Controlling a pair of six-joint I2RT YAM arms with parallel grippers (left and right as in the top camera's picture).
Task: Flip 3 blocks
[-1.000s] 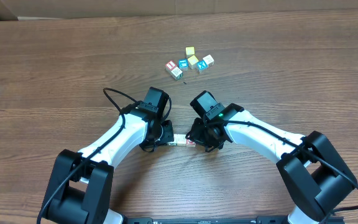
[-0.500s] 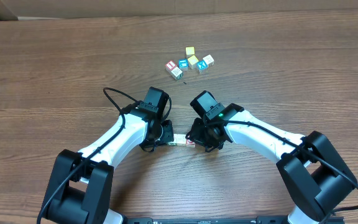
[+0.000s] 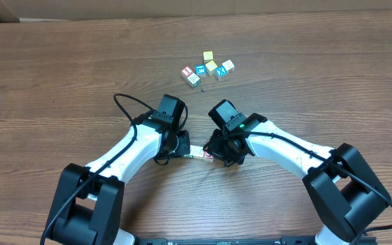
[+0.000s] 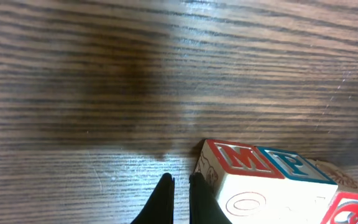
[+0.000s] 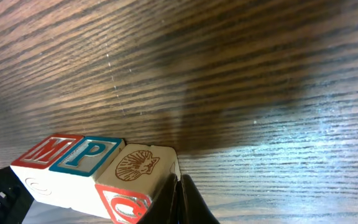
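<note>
Blocks touching — one straight row.

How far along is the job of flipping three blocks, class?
Done: three blocks stand in a row, M, P and shell faces sideways. In hand: the shut left fingers sit by the M end and the shut right fingers by the shell end, gripping nothing. Left: whether any flip has happened cannot be told; the spare cubes lie apart.

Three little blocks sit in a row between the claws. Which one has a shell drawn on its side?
The end block beside the right gripper; the middle block shows a teal P, the far block a red M.
</note>
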